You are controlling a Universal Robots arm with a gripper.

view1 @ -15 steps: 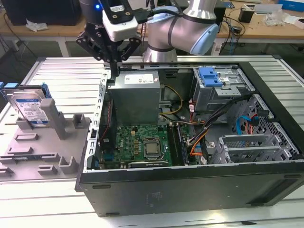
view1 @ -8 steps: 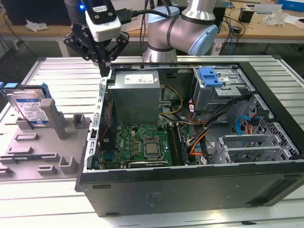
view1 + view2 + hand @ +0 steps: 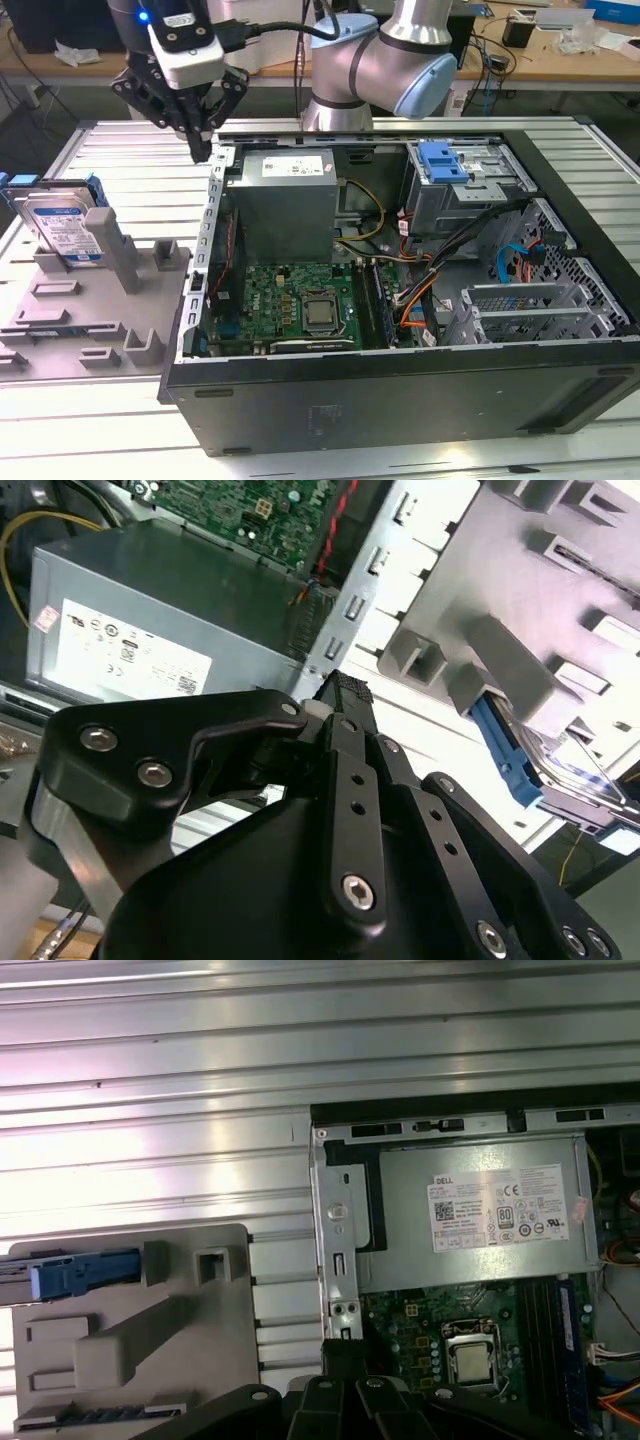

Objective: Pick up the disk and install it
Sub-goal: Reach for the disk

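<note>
Over the slatted metal table (image 3: 130, 160), just beside the corner of the open computer case (image 3: 400, 400) where the grey power supply (image 3: 285, 195) sits, the gripper (image 3: 203, 148) is held pointing downward. Its fingers are seen pressed together in the exterior view and in both wrist views, and nothing is gripped between them. The disk (image 3: 60, 228) is found well apart from the gripper, toward the exterior view's left, propped upright at a slight tilt in a grey fixture (image 3: 95, 300) on the table. Its blue bracket (image 3: 80, 1275) is seen edge-on in the first wrist view. Inside the case, a green motherboard (image 3: 300, 300) and a grey cage with a blue latch (image 3: 445, 165) are exposed.
</note>
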